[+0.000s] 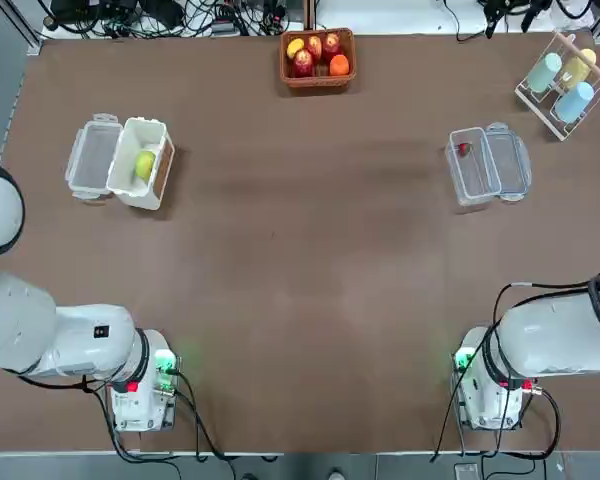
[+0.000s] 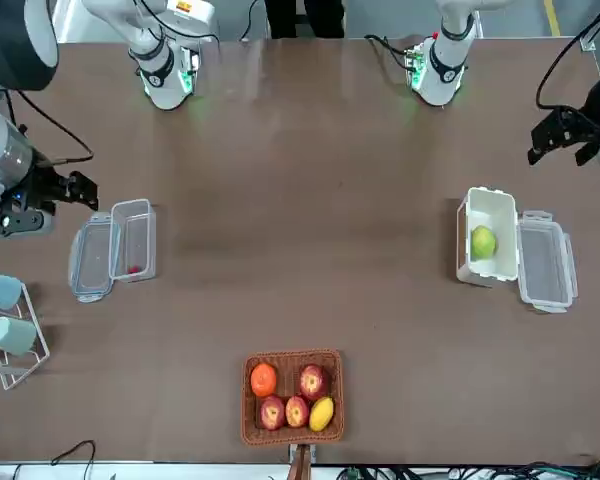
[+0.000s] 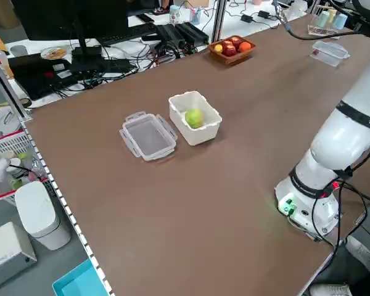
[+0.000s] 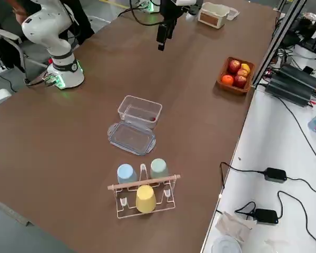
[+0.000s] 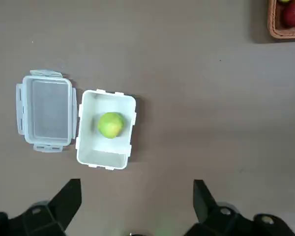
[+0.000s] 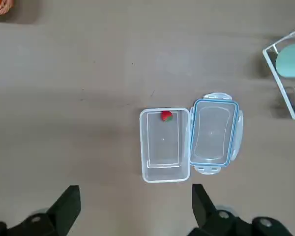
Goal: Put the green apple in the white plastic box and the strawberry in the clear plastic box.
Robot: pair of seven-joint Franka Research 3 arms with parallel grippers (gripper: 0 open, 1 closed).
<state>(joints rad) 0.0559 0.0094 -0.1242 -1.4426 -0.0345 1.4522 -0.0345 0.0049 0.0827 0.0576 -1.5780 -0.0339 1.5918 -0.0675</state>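
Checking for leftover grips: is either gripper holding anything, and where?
Nothing is held. The left gripper and right gripper are open, empty, high above the table.

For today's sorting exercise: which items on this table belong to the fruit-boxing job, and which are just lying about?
Job items: small round green apple in opaque white plastic box; tiny red strawberry in see-through clear plastic box.

Lying about: brown woven basket of fruit; wire rack of pastel cups.

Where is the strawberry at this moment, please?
In the top view the strawberry lies inside the clear plastic box on the robot's right side, at the box's far end, with the open lid beside it.
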